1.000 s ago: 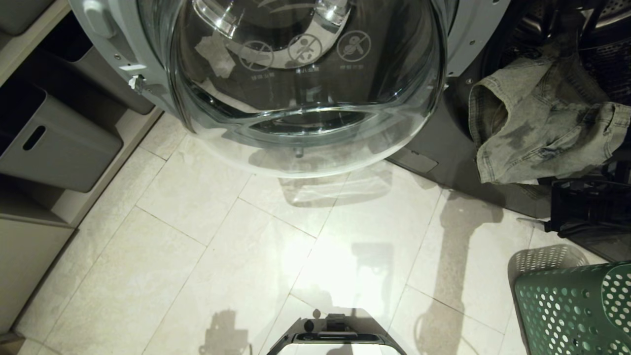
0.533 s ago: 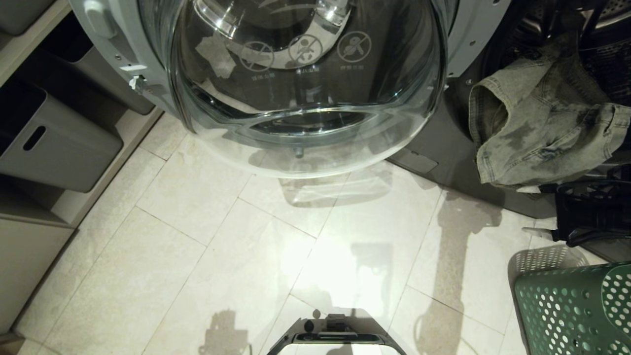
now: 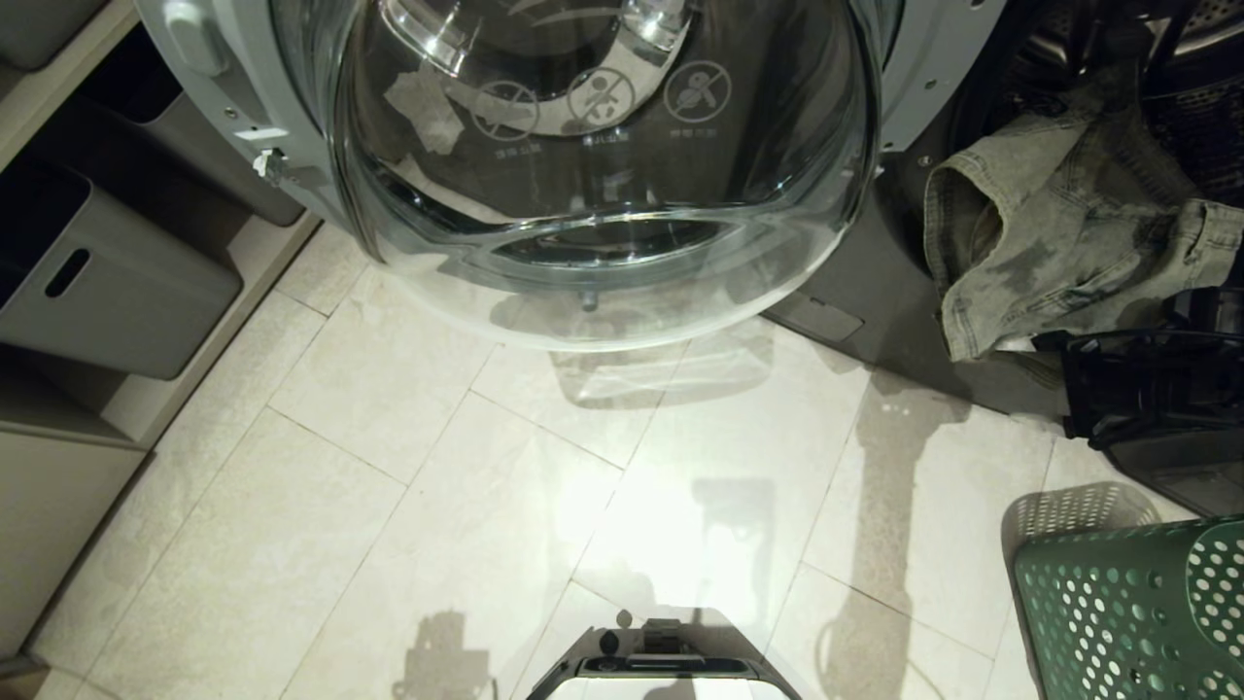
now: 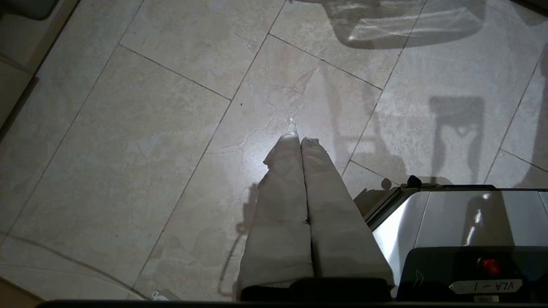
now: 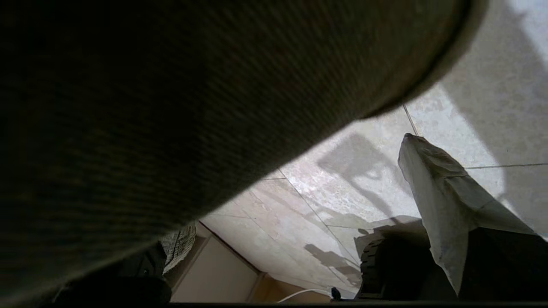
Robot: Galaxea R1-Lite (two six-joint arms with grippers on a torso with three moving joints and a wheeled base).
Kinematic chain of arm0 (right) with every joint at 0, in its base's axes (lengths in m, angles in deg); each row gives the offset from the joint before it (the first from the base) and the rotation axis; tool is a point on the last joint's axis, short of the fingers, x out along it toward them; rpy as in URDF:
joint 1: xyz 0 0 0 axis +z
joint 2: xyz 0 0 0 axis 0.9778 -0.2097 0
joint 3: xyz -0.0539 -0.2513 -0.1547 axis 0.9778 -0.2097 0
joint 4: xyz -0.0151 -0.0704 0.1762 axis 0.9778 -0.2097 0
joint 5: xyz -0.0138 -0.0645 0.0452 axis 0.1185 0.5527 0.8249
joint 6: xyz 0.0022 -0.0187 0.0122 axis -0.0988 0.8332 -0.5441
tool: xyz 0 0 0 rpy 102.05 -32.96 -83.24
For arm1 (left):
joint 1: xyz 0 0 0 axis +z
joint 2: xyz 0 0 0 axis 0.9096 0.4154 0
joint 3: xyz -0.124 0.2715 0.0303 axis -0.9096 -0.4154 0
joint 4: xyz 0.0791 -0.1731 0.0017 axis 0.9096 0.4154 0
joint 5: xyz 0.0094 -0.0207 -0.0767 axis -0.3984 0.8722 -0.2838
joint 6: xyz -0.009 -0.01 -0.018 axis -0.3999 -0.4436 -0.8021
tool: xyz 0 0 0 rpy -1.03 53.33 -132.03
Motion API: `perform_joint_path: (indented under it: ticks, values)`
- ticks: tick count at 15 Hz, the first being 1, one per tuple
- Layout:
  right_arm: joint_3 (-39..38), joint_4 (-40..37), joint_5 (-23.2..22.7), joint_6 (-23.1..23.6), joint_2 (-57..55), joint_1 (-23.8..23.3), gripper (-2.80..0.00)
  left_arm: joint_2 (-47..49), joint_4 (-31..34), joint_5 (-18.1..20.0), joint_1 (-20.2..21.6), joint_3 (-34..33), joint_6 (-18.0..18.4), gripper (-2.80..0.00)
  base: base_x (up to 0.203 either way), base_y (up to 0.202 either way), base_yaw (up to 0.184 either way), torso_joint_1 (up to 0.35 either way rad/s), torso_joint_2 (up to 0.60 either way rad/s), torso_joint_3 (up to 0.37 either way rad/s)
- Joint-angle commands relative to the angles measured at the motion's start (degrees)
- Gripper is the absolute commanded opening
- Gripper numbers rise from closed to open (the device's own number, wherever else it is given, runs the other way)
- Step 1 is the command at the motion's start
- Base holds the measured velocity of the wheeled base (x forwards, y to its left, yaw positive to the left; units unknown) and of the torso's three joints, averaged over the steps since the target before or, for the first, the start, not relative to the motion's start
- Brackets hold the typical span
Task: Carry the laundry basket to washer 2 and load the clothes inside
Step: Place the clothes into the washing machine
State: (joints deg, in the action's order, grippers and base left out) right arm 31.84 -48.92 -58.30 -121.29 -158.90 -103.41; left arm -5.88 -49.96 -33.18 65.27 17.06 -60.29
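Observation:
A faded denim garment (image 3: 1059, 224) hangs half out of the washer's drum opening (image 3: 1200, 126) at the upper right, draped down the dark front panel (image 3: 865, 282). My right gripper (image 3: 1118, 389) sits just under the garment's lower hem, open. In the right wrist view dark cloth (image 5: 171, 107) fills most of the picture and only one taped finger (image 5: 432, 192) shows. The green perforated laundry basket (image 3: 1137, 612) stands on the floor at the lower right, with its inside hidden. My left gripper (image 4: 299, 141) is parked, shut and empty, pointing at the floor.
The washer's round glass door (image 3: 603, 175) swings wide open across the top middle. Grey storage bins (image 3: 107, 282) on low shelves line the left side. My base (image 3: 661, 666) shows at the bottom edge. Pale floor tiles (image 3: 437, 467) lie between.
My right gripper has shifted left and slightly up, closer under the denim's hanging hem. The left arm, basket and door have kept still.

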Motion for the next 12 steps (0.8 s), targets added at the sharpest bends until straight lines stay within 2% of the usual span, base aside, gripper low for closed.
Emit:
perform_joint_path:
  ticks: [1,4,8,12]
  values:
    - [0.2,0.1,-0.3,1.1,0.4,0.8,0.0,-0.1,0.0,0.0,0.0,-0.1,0.0,-2.8,0.0,0.0,0.0,0.0,0.0,0.0]
    - [0.5,0.1,-0.4,3.8,1.7,1.6,0.0,-0.1,0.0,0.0,0.0,-0.1,0.0,-2.8,0.0,0.0,0.0,0.0,0.0,0.0]
    - [5.4,0.1,-0.4,3.5,3.5,1.7,0.0,-0.1,0.0,0.0,0.0,-0.1,0.0,-2.8,0.0,0.0,0.0,0.0,0.0,0.0]
    - [6.4,0.1,-0.5,3.6,4.9,1.7,0.0,-0.1,0.0,0.0,0.0,-0.1,0.0,-2.8,0.0,0.0,0.0,0.0,0.0,0.0]
